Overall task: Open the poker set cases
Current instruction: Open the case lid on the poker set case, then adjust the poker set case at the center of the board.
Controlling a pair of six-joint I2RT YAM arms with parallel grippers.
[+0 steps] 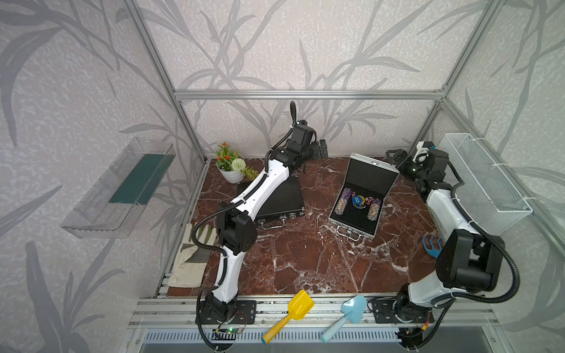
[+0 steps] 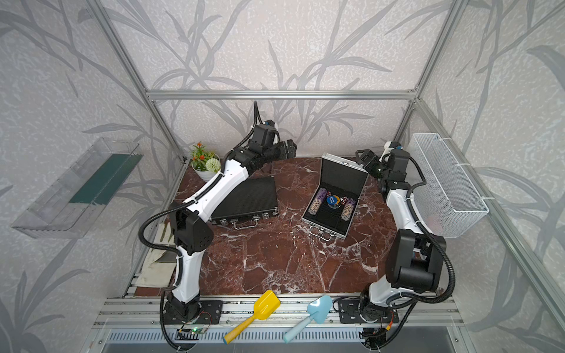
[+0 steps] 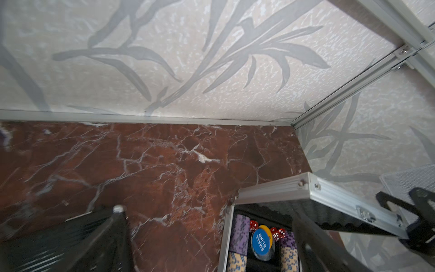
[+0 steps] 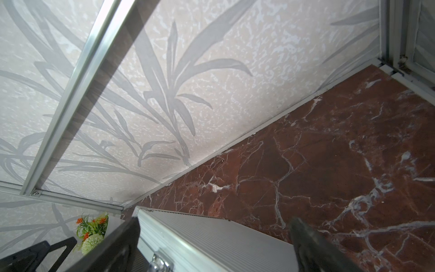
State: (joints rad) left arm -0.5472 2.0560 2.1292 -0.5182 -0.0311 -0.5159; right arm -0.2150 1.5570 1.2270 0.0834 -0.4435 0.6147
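Note:
The smaller silver case [image 1: 351, 224] [image 2: 324, 226] stands open in both top views. Its foam-lined lid [image 1: 371, 174] is upright, and poker chips [image 1: 342, 201] and red dice lie in its base. The larger ribbed black case [image 1: 279, 198] [image 2: 249, 198] lies shut to its left, partly under my left arm. My left gripper [image 1: 320, 149] [image 3: 207, 212] hangs open high near the back wall, between the cases. My right gripper [image 1: 394, 156] [image 4: 214, 221] is open just behind the silver lid [image 4: 211, 237], with a finger on each side of its top edge and no grip on it.
A flower pot [image 1: 233, 171] stands at the back left and a work glove [image 1: 192, 253] lies at the left edge. A yellow shovel [image 1: 290, 314] and a blue shovel [image 1: 345, 318] lie on the front rail. A wire basket [image 1: 483, 183] hangs on the right wall.

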